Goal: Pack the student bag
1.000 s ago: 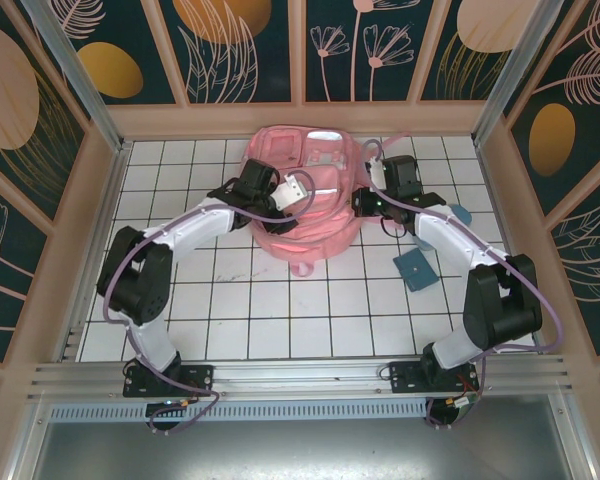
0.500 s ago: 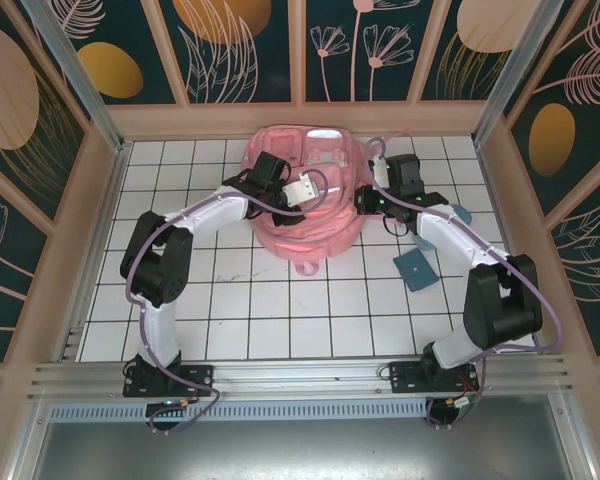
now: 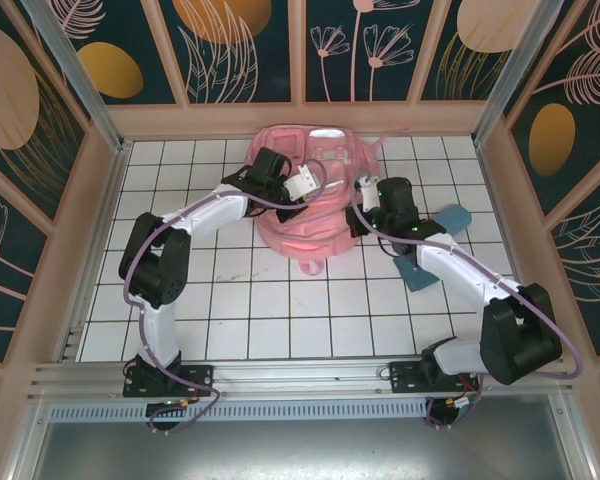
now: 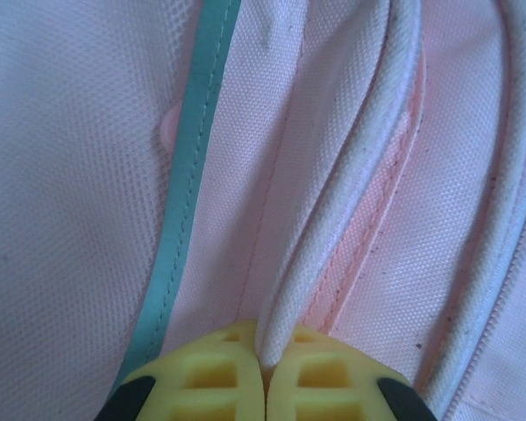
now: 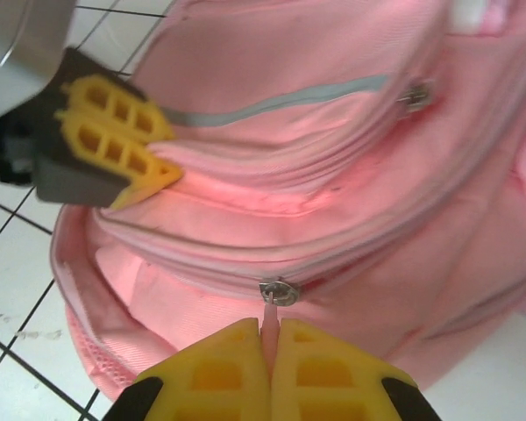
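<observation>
The pink backpack (image 3: 305, 230) lies on the white tiled surface (image 3: 240, 300) toward 12 o'clock, close to the far wall and roughly midway between the side walls. Its front faces up, with a greenish-blue strip (image 4: 193, 149) running along one pocket seam.

The left end effector (image 3: 305, 185) comes in from 9 o'clock and rests on top of the backpack. In the left wrist view, this end effector (image 4: 265, 377) has its yellow fingers pressed together on a pale rolled cord (image 4: 351, 202) of the fabric, with no gap between them. Seen from the other wrist, the same end effector (image 5: 171, 175) sits against the upper pocket.

The right end effector (image 3: 358, 205) is at the backpack's 3 o'clock side. In the right wrist view, it (image 5: 270, 351) is pinched narrow on a thin pink tab hanging from a metal zip slider (image 5: 279, 291). A second zip pull (image 5: 414, 95) sits higher, toward 1 o'clock.

At 4 o'clock from the backpack, a flat blue square (image 3: 416, 268) lies on the tiles. Another blue piece (image 3: 452, 215) shows at 3 o'clock, partly behind the right arm.
</observation>
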Tool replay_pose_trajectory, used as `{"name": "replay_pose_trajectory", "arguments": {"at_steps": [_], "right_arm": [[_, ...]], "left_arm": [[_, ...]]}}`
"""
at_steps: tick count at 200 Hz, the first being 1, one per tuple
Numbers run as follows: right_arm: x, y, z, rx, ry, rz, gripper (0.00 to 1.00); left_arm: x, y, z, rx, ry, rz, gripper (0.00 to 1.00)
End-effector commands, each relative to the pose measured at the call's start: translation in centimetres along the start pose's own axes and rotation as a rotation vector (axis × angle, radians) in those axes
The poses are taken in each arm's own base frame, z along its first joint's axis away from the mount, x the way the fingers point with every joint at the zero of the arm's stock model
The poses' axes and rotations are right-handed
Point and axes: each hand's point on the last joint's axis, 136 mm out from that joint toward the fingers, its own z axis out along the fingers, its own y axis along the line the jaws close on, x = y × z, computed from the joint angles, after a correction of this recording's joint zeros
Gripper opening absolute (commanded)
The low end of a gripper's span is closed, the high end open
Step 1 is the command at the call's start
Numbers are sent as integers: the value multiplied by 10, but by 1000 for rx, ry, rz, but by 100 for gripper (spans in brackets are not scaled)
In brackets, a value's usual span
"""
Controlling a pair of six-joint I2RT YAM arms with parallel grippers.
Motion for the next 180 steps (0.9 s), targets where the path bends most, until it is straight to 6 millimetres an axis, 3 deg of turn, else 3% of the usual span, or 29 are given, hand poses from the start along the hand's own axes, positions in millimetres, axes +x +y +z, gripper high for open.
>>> {"name": "replay_pose_trajectory", "arguments": {"at_steps": [1,52,91,111,125,143,180], "right_arm": [[-5,44,-7,-133,-50,-91,0],[-7,110,19,-292,-123,-94,0],[-6,147,43,-358,-169,-37,0],[-11,137,34,-336,-199,65,0],[-17,121,11,-329,-254,152,17],[-14,95,-14,-283,-281,253,31],[-17,57,-41,-234,-280,463,56]], "left_arm": [[-97,31,-55,-122,-296,-6,0],[-132,31,-86,-111,-397,-62,0],[-138,24,-98,-99,-428,-53,0],[-133,25,-99,-118,-414,-53,0],[-126,25,-98,-132,-400,-55,0],[-120,24,-97,-138,-393,-58,0],[-119,20,-100,-137,-420,-64,0]]}}
